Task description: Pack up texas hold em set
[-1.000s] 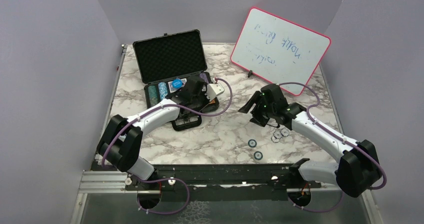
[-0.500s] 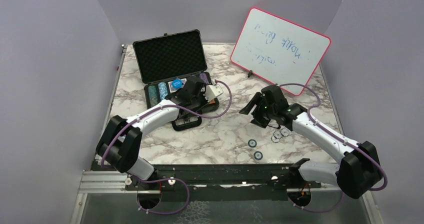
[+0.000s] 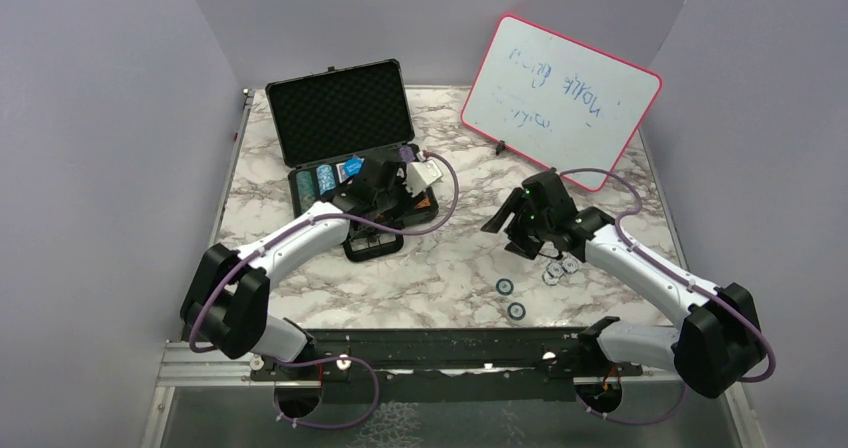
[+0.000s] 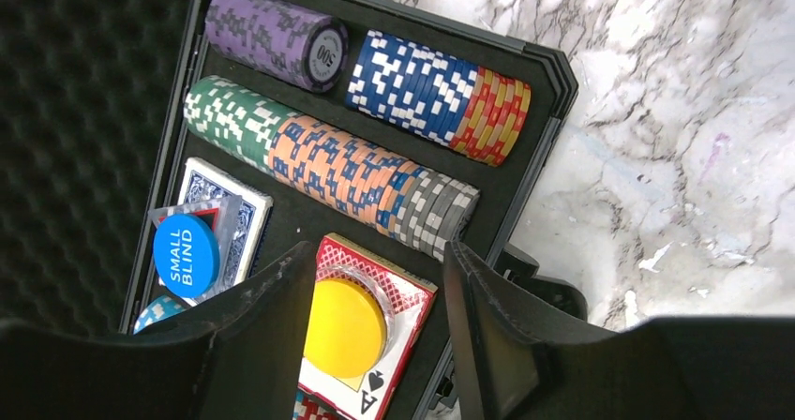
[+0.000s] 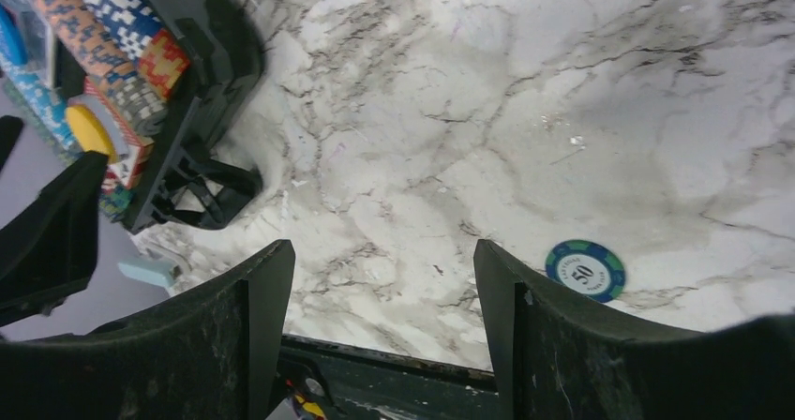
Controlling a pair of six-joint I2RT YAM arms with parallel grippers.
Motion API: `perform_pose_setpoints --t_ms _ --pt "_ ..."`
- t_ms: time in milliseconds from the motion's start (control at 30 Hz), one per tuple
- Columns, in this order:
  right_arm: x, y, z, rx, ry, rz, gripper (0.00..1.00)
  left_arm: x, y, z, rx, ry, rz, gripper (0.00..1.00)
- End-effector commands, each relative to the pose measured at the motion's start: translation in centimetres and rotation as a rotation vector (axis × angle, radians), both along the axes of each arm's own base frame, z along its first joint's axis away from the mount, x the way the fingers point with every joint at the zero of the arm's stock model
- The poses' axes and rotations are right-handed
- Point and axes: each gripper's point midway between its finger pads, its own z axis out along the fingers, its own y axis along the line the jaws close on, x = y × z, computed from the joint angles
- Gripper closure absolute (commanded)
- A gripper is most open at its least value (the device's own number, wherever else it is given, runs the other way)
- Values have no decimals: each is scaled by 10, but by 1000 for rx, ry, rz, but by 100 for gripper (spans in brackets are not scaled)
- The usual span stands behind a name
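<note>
Left gripper [image 4: 375, 284] now apart: yellow button [image 4: 344, 326] released onto deck [image 4: 410, 298], lower centre. Right gripper [image 5: 382, 265] apart, empty; chips [image 3: 505, 286] remain on tabletop [image 3: 450, 263].

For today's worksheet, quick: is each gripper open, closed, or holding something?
Left gripper: open over the yellow button, not gripping it.
Right gripper: open, empty.
</note>
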Motion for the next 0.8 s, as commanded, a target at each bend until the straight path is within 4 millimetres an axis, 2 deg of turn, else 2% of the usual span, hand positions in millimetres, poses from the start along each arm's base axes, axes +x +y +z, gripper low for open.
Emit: perform_pose_setpoints --t_ms 0,167,233,333,500,667,767 --pt "-10 -27 -7 -145 26 -4 27 5 -15 43 -168 -50 36 43" --pt "-41 -67 -35 -400 196 57 28 -5 -44 91 -459 -29 45 32" --pt "-56 -75 -44 -462 253 87 28 -13 -54 108 -579 -29 27 29" --pt "-76 -76 -52 -497 295 122 28 -17 -58 128 -702 -51 35 22" --pt "-105 -75 -68 -481 358 151 27 -21 -57 136 -735 -57 39 19" --pt "-123 -66 -81 -451 399 229 27 -21 -55 133 -722 -53 43 18" --pt "-126 -62 -85 -457 408 254 27 -18 -54 137 -725 -66 58 17"
